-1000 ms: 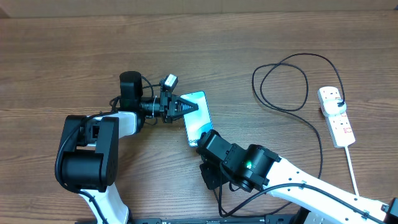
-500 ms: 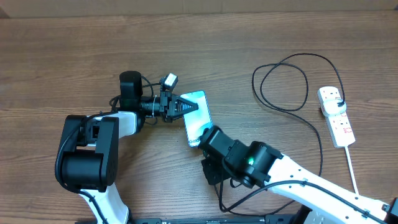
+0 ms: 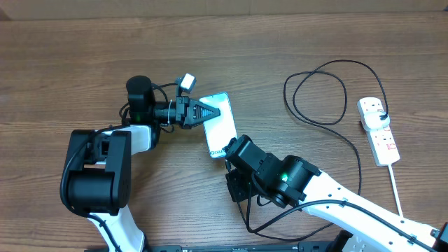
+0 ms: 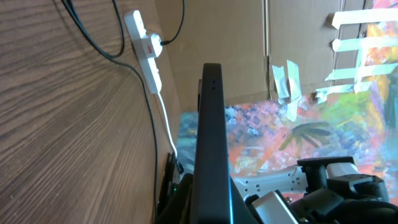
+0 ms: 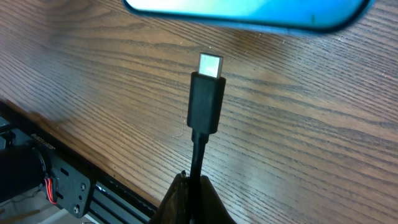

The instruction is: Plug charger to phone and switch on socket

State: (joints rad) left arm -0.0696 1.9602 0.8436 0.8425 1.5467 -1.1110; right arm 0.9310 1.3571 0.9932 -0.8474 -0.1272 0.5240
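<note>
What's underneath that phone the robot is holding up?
In the right wrist view, bare wooden table and the charger, its tip just short of the phone's edge. From overhead, the right gripper covers the phone's near end.

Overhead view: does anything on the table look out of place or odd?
The phone is not lying flat: the left fingers grip one end and it looks tipped up off the table. The right fingers hold the charger plug just short of the phone's other end, not plugged in. Nothing looks spilled or damaged.
</note>
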